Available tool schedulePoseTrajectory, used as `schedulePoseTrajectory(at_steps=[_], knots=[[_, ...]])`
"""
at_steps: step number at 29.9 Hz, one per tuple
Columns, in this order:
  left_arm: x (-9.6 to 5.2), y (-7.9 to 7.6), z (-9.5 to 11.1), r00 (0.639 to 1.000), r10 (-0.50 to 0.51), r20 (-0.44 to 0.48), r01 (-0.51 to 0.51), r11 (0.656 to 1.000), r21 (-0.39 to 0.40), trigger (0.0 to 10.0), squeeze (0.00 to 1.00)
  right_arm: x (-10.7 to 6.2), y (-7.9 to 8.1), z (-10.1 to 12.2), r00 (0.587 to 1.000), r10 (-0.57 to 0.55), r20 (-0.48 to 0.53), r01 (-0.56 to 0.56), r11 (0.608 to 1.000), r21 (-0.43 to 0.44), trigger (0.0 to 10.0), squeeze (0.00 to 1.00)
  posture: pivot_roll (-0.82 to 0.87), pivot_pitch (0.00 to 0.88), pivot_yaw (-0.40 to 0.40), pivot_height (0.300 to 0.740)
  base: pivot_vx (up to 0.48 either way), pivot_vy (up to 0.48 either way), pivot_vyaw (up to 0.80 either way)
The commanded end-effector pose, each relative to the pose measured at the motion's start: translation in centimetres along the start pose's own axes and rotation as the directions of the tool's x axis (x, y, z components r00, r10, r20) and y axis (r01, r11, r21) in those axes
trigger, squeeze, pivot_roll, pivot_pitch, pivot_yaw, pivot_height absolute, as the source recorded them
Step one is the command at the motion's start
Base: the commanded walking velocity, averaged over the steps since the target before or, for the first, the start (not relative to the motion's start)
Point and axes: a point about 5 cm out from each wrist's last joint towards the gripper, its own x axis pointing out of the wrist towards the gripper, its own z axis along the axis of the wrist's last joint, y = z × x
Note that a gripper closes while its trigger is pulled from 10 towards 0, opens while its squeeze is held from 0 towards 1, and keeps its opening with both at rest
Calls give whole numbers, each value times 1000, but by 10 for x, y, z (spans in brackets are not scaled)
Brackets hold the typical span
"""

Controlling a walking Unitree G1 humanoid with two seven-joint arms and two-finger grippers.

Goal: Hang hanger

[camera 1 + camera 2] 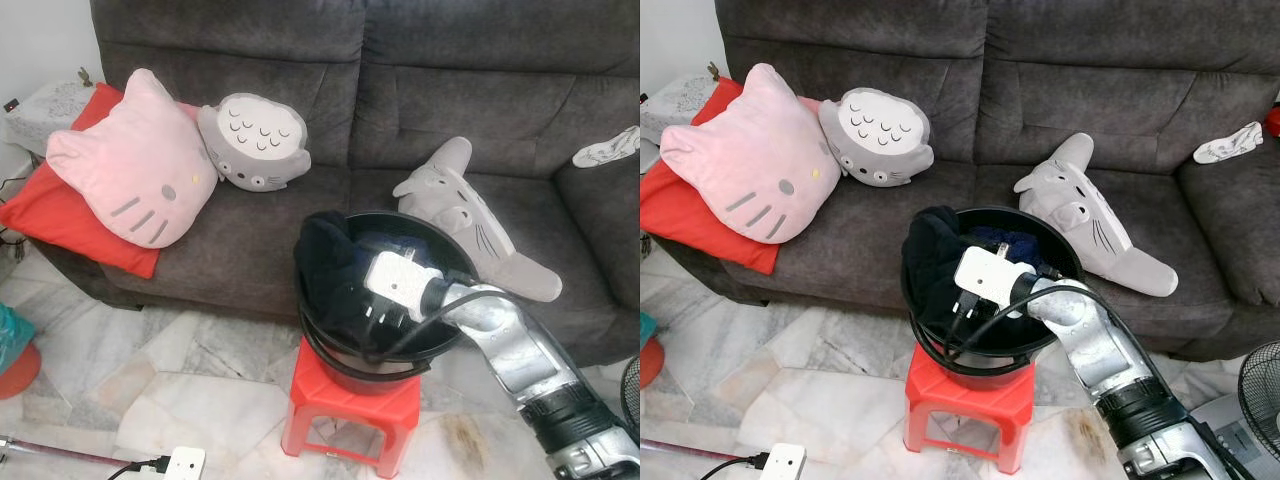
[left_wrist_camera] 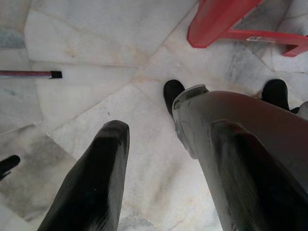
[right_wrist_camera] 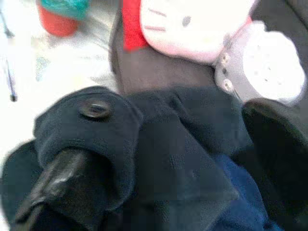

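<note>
A black round basket [image 1: 388, 216] stands on a red plastic stool [image 1: 345, 405] in front of a dark grey sofa [image 1: 420, 80]. Dark clothes fill it: a black fleece garment [image 1: 325, 255] with a button [image 3: 95, 108] drapes over its left rim, with blue cloth [image 3: 240, 192] under it. My right arm reaches into the basket from the right. My right gripper [image 3: 166, 134] is open, one finger [image 3: 50, 180] under a fold of the fleece and the other [image 3: 276, 139] beside it. My left gripper [image 2: 169, 127] hangs open over the marble floor.
On the sofa lie a pink cat cushion [image 1: 135, 160] on a red pillow [image 1: 50, 210], a grey owl plush [image 1: 255, 140] and a grey flat plush [image 1: 470, 215]. A white power strip [image 1: 180, 462] and a pink stick [image 1: 50, 450] lie on the floor. A fan [image 1: 1260, 385] stands right.
</note>
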Motion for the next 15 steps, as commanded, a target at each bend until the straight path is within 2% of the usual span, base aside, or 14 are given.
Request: schedulePoseTrajectory(at_steps=[1, 5, 9, 11, 12, 13, 15], knots=[[-2, 2, -9, 999, -1, -37, 1, 1000, 15, 10000, 0, -5, 0, 7, 998, 43, 35, -43, 999, -10, 10000, 1000, -98, 84, 31, 740, 0, 0, 0], [-2, 2, -8, 999, -1, -36, 2, 1000, 16, 10000, 0, -11, 3, 18, 985, 155, 76, -153, 987, -42, 10000, 1000, -98, 83, 32, 740, 0, 0, 0], [-2, 2, -8, 999, -1, -35, 1, 1000, 16, 10000, 0, -24, 5, 19, 958, 283, 56, -278, 957, -84, 10000, 1000, -102, 83, 33, 740, 0, 0, 0], [-2, 2, -8, 999, 0, -35, 1, 1000, 17, 10000, 0, -26, 5, 19, 953, 297, 58, -292, 953, -86, 10000, 1000, -102, 83, 33, 740, 0, 0, 0], [-2, 2, -8, 999, 1, -36, -1, 1000, 17, 10000, 0, -32, 4, 16, 939, 341, 42, -337, 939, -75, 10000, 961, -101, 83, 33, 740, 0, 0, 0], [-2, 2, -8, 999, 2, -36, -1, 1000, 16, 10000, 0, -38, 7, 13, 921, 390, 16, -388, 918, -87, 10000, 0, -100, 83, 32, 740, 0, 0, 0], [-2, 1, -8, 999, 3, -36, -2, 1000, 14, 10000, 0, -43, 8, 10, 908, 420, 12, -418, 905, -76, 10000, 0, -100, 83, 32, 740, 0, 0, 0]])
